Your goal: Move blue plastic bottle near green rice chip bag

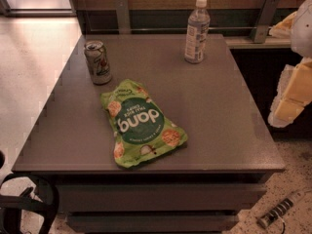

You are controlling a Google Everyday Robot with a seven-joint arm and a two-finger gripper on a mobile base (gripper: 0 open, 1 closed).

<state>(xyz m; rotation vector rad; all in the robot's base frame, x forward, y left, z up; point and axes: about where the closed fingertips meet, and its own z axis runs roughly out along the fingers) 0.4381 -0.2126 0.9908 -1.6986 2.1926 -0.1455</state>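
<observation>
The blue plastic bottle (197, 30) stands upright at the back right of the grey table (219, 111); it is clear, with a white cap and a blue-and-white label. The green rice chip bag (141, 123) lies flat near the table's front middle, its "dang" lettering upside down to me. My gripper (291, 89), white and yellow, is at the right edge of the view, off the table's right side and level with its middle. It is well apart from the bottle and touches nothing.
A silver soda can (98, 61) stands at the table's back left, just behind the bag. A rail and wall run behind the table. A power strip (278, 211) lies on the floor at the lower right. Dark base parts (24, 204) show at the lower left.
</observation>
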